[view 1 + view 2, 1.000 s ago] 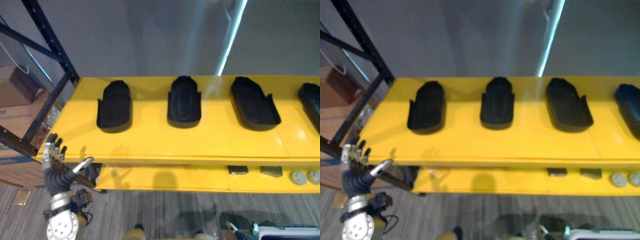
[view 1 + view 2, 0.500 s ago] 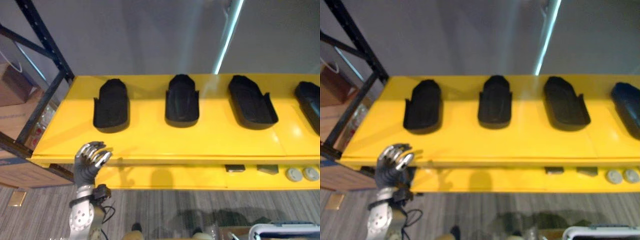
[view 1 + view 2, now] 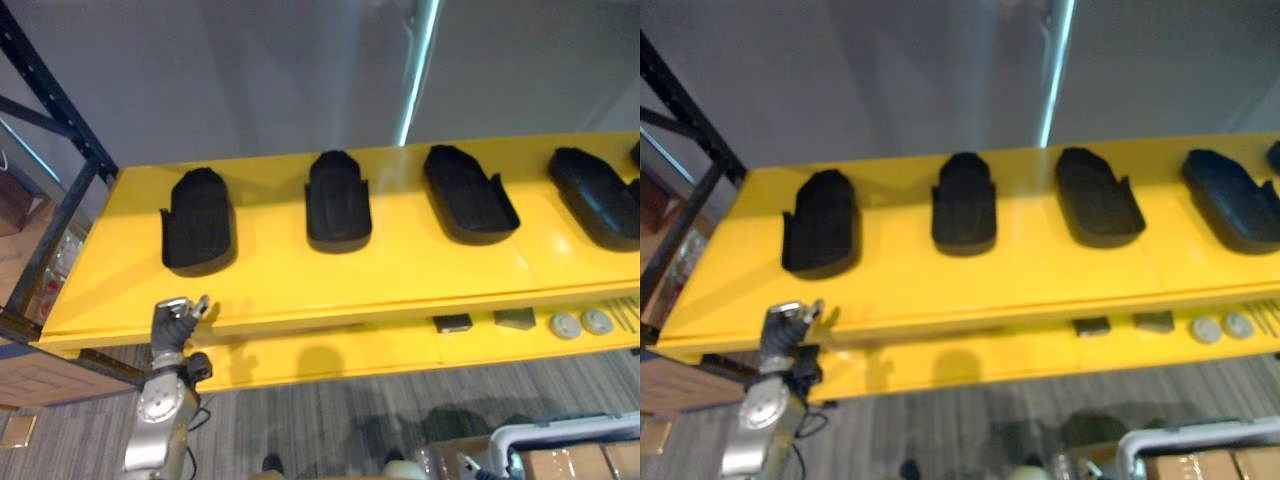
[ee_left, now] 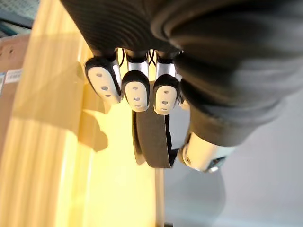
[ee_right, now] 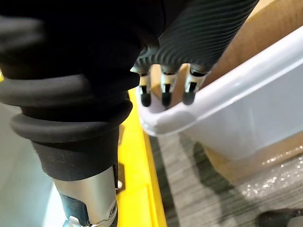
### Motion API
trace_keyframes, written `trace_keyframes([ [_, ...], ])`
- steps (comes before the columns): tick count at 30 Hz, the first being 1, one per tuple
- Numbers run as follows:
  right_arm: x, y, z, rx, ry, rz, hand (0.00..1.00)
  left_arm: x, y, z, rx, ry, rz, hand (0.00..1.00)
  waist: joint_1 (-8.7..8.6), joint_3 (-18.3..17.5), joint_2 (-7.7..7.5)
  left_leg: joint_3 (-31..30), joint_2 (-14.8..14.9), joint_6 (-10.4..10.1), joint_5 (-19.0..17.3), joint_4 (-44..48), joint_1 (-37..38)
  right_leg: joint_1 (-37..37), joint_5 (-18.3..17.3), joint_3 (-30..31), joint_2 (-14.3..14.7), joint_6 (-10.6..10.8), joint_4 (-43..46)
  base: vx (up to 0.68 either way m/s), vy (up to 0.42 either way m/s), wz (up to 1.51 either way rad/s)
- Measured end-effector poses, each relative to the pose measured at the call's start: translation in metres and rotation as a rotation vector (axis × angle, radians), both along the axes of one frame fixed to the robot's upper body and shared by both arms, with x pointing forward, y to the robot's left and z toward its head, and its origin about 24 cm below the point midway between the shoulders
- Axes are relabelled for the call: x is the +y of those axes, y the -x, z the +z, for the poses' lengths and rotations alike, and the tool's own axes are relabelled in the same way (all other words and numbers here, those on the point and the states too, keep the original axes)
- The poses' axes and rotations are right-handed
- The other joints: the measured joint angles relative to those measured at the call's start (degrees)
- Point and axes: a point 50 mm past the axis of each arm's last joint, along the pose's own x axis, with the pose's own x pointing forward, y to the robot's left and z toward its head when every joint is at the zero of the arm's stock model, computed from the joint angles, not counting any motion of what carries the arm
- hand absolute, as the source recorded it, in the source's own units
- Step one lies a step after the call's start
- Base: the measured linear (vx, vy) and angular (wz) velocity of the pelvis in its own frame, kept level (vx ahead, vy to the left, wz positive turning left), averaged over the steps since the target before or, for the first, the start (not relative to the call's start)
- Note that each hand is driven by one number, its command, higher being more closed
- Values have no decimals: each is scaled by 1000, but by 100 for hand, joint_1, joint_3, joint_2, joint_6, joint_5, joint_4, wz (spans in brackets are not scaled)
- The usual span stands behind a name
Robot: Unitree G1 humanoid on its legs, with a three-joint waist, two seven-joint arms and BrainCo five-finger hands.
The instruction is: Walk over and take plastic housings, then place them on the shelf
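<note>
Several black plastic housings lie in a row on the yellow shelf (image 3: 300, 285): one at the left (image 3: 198, 218), one in the middle (image 3: 338, 198), another to its right (image 3: 468, 192) and one far right (image 3: 595, 195). My left hand (image 3: 175, 320) is at the shelf's front left edge, below the left housing, its fingers (image 4: 136, 92) curled into a fist with nothing in them. A dark housing (image 4: 151, 137) shows past its fingers. My right hand (image 5: 163, 90) hangs low with straight fingers over the rim of a white bin (image 5: 227, 109), holding nothing.
A lower yellow shelf carries small dark blocks (image 3: 452, 323) and round grey parts (image 3: 565, 325). The white bin (image 3: 560, 440) stands on the floor at lower right by cardboard. A dark rack upright (image 3: 50, 110) and a cardboard box (image 3: 40, 365) are at the left.
My left hand's fingers have curled from spread into a fist while it moved right along the shelf's front edge. The view has shifted, so the housings sit further left.
</note>
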Motion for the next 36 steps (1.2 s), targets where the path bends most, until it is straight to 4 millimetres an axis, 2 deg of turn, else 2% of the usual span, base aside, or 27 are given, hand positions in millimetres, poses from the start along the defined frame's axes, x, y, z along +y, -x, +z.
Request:
trace_keyframes([
  [5, -4, -1, 1, -2, 10, 5, 0, 20, -8, 5, -1, -41, 65, 100, -13, 10, 11, 97, -5, -2, 26, -89, 52, -40, 26, 75, 11, 1, -27, -10, 7, -8],
  [12, -5, -8, 2, -19, 9, 17, 0, 29, -26, 18, -55, -63, 89, 100, -29, 116, 95, 152, -44, 0, 40, -153, 52, -78, 42, 129, 8, 19, -47, 41, 8, -3],
  [16, -5, -12, 3, -24, 13, 39, 0, 48, -35, 31, -68, -110, 124, 100, -58, 136, 68, 261, -16, -3, 38, -147, 64, -103, 45, 170, 5, 17, -44, 24, 13, -6],
  [20, -9, -19, 5, -40, 22, 47, 0, 61, -39, 31, -38, -137, 146, 100, -147, 146, 73, 337, -17, -5, 29, -141, 64, -192, 46, 276, 3, 16, 26, -23, 14, -11],
  [25, -12, -20, 7, -40, 30, 53, 0, 63, -51, 34, -45, -93, 157, 100, -175, 352, 148, 412, 2, 11, -20, -16, 53, -227, 63, 345, 12, 5, 64, -45, 8, -10],
  [30, -15, -22, 8, -42, 39, 58, 0, 69, -57, 36, -35, -89, 167, 100, -190, 383, 182, 462, 3, 8, -22, -14, 36, -305, 63, 422, 23, 4, 100, -7, 0, -6],
  [33, -15, -24, 8, -49, 39, 60, 0, 73, -59, 45, -66, -83, 163, 100, -195, 407, 149, 453, 0, 1, -36, 7, 24, -303, 63, 420, 19, 4, 98, 0, 0, 0],
  [36, -15, -26, 9, -57, 40, 60, 0, 69, -57, 61, -149, -79, 131, 100, -180, 448, 110, 426, 0, -6, -76, 59, -66, -342, 63, 412, 14, 4, 96, 9, 1, 5],
])
